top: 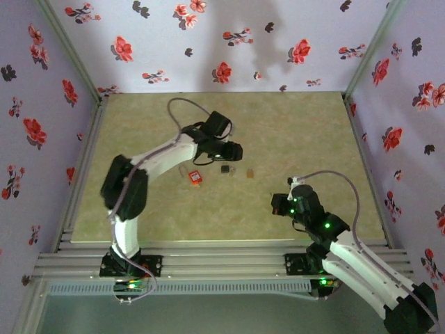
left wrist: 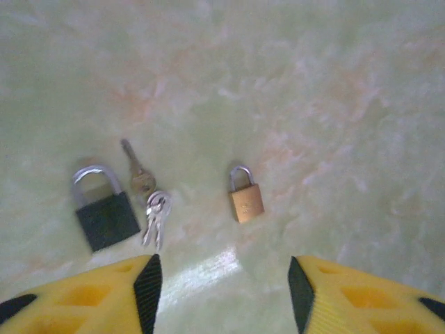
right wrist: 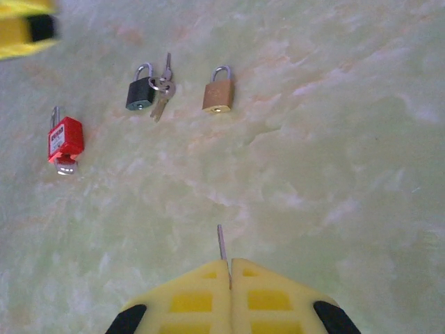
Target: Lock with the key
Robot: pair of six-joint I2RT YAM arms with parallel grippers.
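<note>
My right gripper (right wrist: 231,268) is shut on the key (right wrist: 221,242). Only its thin metal blade sticks out past the fingertips; the head is hidden between the pads. This gripper (top: 281,204) hovers at the right front of the mat, well apart from the locks. A red padlock (right wrist: 65,138) with a silver shackle lies on the mat (top: 195,177), to the left of the other locks. My left gripper (left wrist: 224,292) is open with nothing between its fingers, hanging over the mat (top: 224,149) just behind the row of locks. One of its yellow fingers (right wrist: 24,28) shows in the right wrist view's top left corner.
A black padlock (left wrist: 106,216) lies beside a small bunch of keys (left wrist: 154,209). A small brass padlock (left wrist: 245,198) lies to their right. All three show in the right wrist view too: black padlock (right wrist: 141,92), keys (right wrist: 161,90), brass padlock (right wrist: 218,95). Flowered walls (top: 42,104) close in the table.
</note>
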